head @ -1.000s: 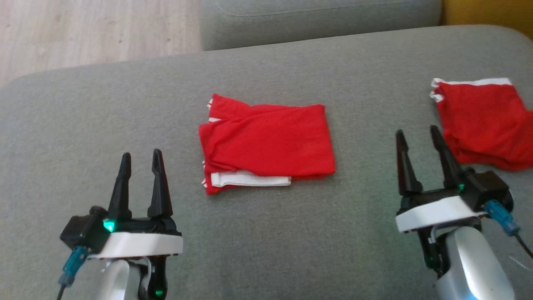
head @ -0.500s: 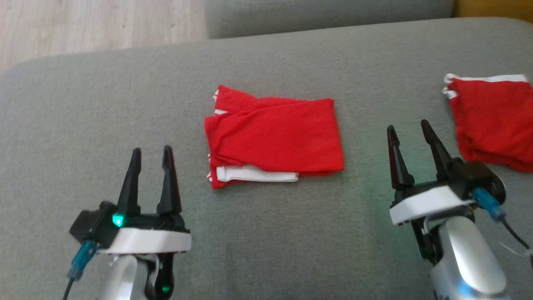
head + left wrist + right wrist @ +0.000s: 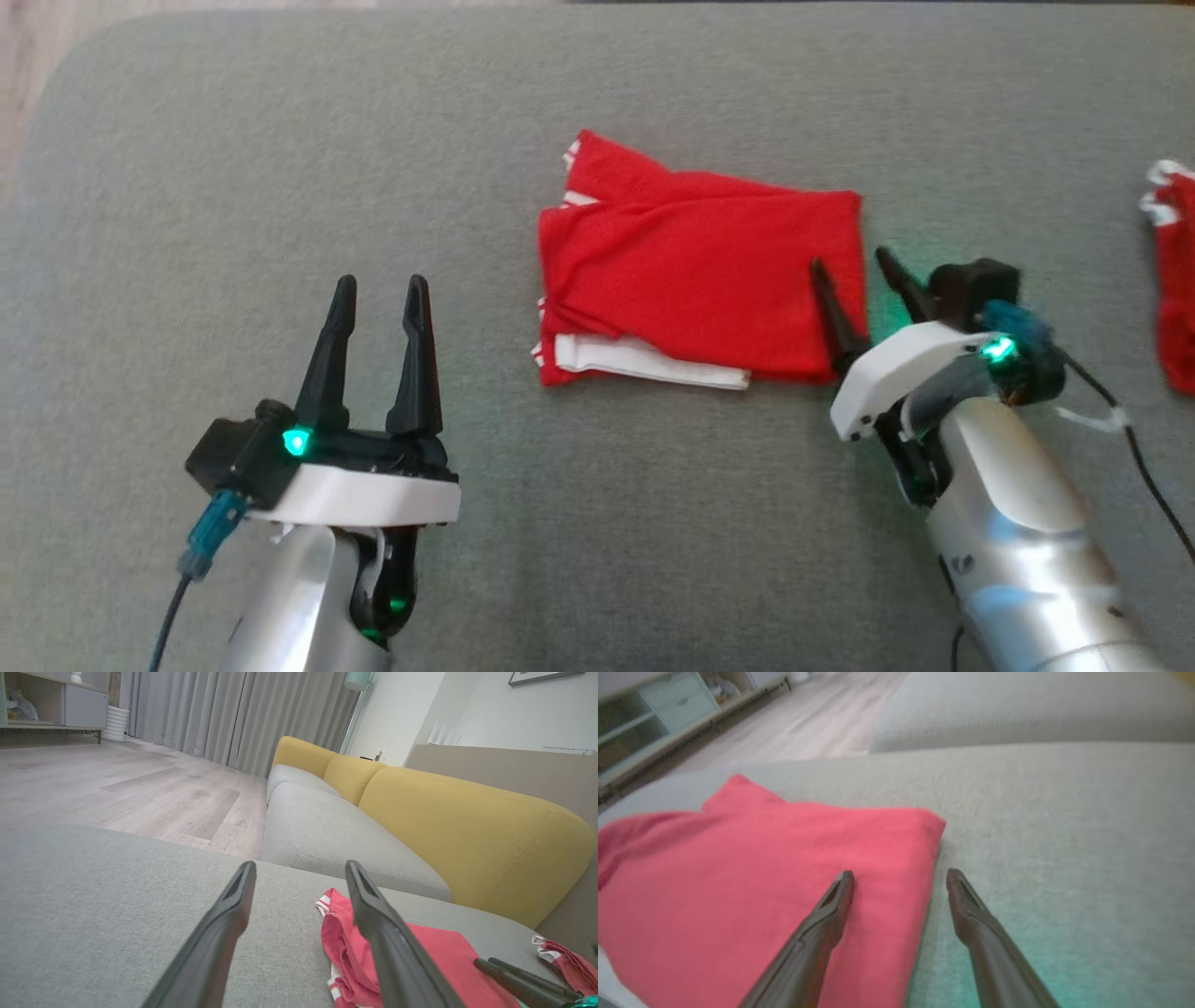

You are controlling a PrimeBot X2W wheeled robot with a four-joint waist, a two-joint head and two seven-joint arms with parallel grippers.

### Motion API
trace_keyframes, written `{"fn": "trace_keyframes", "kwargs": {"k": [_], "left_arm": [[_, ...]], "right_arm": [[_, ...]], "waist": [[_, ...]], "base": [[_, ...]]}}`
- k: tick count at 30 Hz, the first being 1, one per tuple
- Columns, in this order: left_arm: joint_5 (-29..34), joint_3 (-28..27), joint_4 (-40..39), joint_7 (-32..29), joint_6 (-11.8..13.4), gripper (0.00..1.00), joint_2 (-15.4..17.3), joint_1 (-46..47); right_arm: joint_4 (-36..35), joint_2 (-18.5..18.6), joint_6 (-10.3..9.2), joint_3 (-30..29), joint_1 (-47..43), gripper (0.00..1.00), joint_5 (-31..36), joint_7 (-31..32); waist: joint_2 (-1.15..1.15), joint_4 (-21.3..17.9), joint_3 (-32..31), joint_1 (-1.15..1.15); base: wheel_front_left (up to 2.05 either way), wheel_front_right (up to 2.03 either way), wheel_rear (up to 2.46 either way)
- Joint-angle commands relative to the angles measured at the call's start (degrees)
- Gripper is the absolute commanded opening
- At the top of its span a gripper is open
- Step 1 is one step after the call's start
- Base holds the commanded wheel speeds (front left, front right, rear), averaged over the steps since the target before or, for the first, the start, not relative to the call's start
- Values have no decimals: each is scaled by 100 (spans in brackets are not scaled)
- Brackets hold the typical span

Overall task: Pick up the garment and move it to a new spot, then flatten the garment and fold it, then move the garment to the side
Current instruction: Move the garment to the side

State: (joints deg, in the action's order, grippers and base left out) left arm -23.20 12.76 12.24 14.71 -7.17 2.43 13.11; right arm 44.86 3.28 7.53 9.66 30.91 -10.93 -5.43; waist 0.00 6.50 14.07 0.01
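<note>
Between the right jaws lies the garment [image 3: 700, 280] edge

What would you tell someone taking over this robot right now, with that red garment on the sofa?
Left gripper: open, empty, above the bare grey cushion.
Right gripper: open, empty, fingers astride the right edge of the folded red garment; contact unclear.
Second red garment: far right on the cushion.
Done: the garment lies folded, mid-cushion.
Left: grip it and move it to the side.
</note>
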Motion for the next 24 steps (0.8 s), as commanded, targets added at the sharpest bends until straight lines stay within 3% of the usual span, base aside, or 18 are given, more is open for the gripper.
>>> {"fn": "trace_keyframes", "kwargs": {"k": [1, 7, 8, 9, 19, 24], "left_arm": [[-41, -131, -158, 29, -31, 100, 44, 217], [-108, -60, -139, 29, -31, 100, 44, 255], [-113, -61, -132, 29, -31, 100, 44, 262], [-115, -68, -124, 29, -31, 100, 44, 265], [-29, -136, -134, 29, -31, 100, 44, 159], [-68, -63, -161, 29, -29, 100, 44, 195]], "right_arm": [[12, -40, -4, 200, 175, 100, 64, 50], [746, -40, -4, 627, 462, 100, 6, 327], [818, -40, -4, 707, 493, 47, -33, 339], [855, -40, -4, 783, 526, 0, -68, 297], [1018, -26, -4, 1040, 818, 0, 653, -645], [873, 228, -4, 1159, 882, 0, 1154, -783]], "waist": [[0, 113, 79, -1], [0, 235, 107, -1], [0, 241, 101, -1], [0, 238, 87, -1], [0, -275, -236, -1], [0, -619, -376, -1]], "base": [[0, 0, 0], [0, 0, 0], [0, 0, 0], [0, 0, 0], [0, 0, 0], [0, 0, 0]]}}
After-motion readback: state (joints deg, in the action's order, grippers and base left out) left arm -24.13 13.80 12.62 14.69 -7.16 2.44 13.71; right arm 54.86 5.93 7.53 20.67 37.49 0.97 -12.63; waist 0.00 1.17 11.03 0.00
